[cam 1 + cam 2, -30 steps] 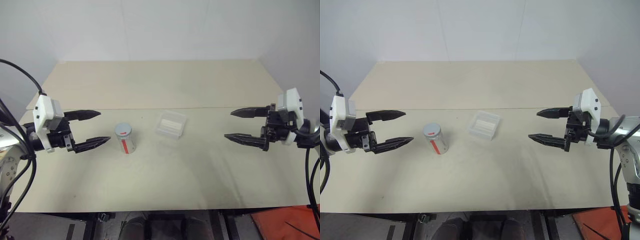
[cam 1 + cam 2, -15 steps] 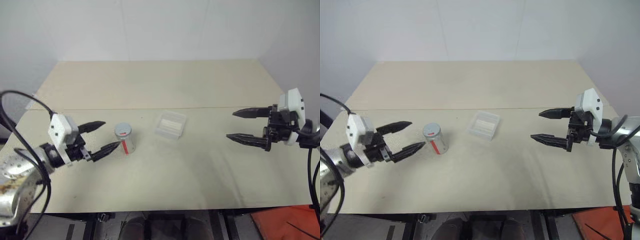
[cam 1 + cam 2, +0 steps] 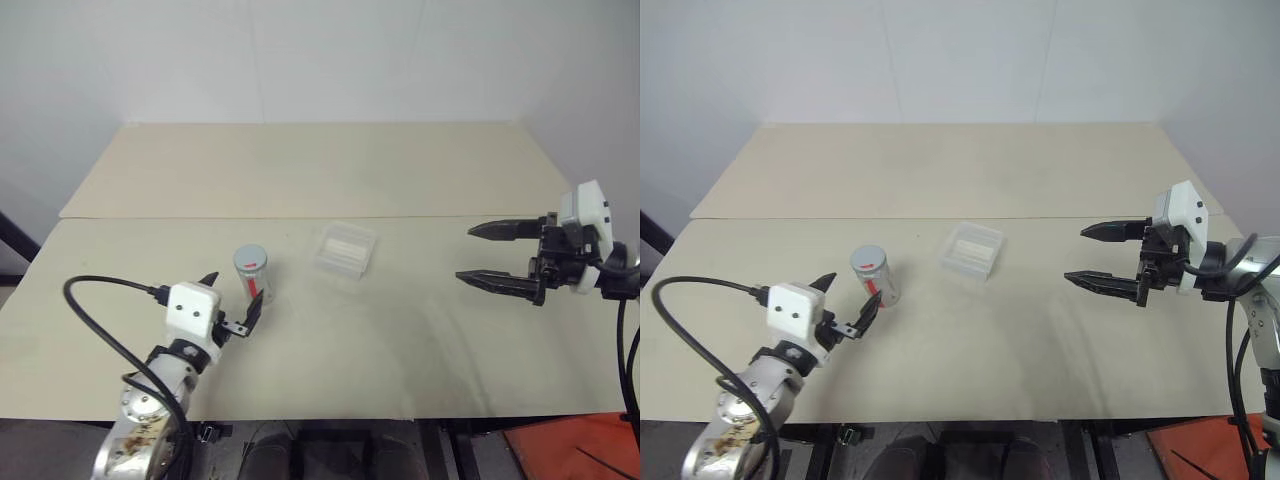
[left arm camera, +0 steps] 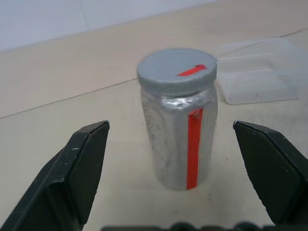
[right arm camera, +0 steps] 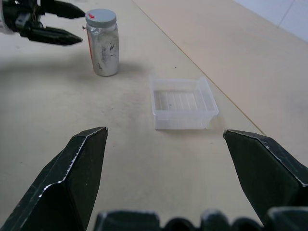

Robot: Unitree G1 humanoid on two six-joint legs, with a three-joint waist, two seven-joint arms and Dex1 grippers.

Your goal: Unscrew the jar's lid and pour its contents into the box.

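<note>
Grey lid [image 4: 176, 71] on upright jar [image 3: 252, 275] — left gripper [image 3: 232, 305] near, fingers apart, not touching. Clear box [image 3: 345, 249] beside. Right gripper [image 3: 487, 254] well apart — fingers spread, empty.

I see bare tan tabletop [image 3: 330, 360] all round the upright grey jar with the red stripe [image 4: 180, 139]; my left gripper's [image 3: 232, 305] spread fingers flank it with gaps either side; clear shallow plastic box [image 5: 182, 103] sits apart, nothing between it and my right gripper [image 3: 487, 255].
</note>
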